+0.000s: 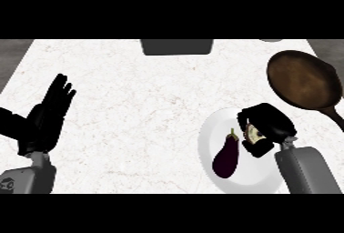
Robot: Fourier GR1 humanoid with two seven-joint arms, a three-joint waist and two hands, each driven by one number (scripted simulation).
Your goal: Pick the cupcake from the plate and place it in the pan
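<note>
A white plate (215, 132) lies at the lower right of the counter. On it, my right hand (270, 123) curls round the cupcake (255, 133), of which only a pale sliver shows between thumb and fingers. A purple eggplant (226, 157) lies on the same plate, just left of the hand. The brown pan (304, 79) sits at the upper right, its handle (334, 117) pointing toward the lower right edge. My left hand (50, 113) rests open at the left side, fingers up.
A dark grey rectangular object (177, 46) sits at the counter's far edge, top centre. The white marbled counter (141, 109) stretches between the two hands. Grey floor shows past the counter's left and right top corners.
</note>
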